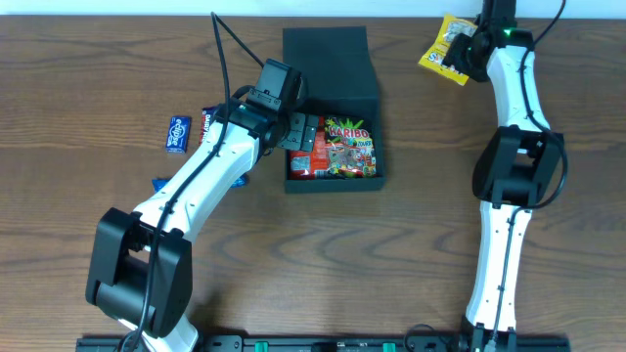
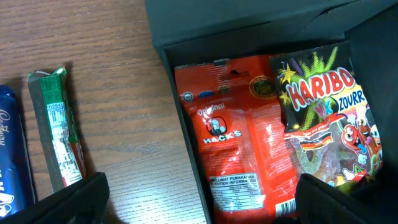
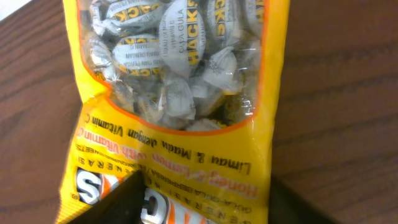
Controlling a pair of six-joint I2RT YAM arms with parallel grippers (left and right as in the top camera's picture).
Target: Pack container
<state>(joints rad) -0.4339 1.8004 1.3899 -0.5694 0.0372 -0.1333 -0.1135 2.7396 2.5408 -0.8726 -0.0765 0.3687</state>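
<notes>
A wooden table (image 1: 98,59) holds the container (image 1: 328,64), which stands open with its lid flap raised at the far side. The left gripper (image 1: 299,132) hovers over the container's left wall, jaws apart and empty. Well right of the container, the right gripper (image 1: 460,51) is closing on a yellow sweet bag (image 1: 438,44). Inside the container lie a red Hacks packet (image 2: 233,143) and a Haribo bag (image 2: 329,118). Packing looks partway done. The likely next move is to carry the yellow bag over the opening. A green bar (image 2: 56,124) waits to the container's left.

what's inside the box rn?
Box holds a red Hacks bag and a Haribo bag, side by side. Anything under them is covered, can't tell.
</notes>
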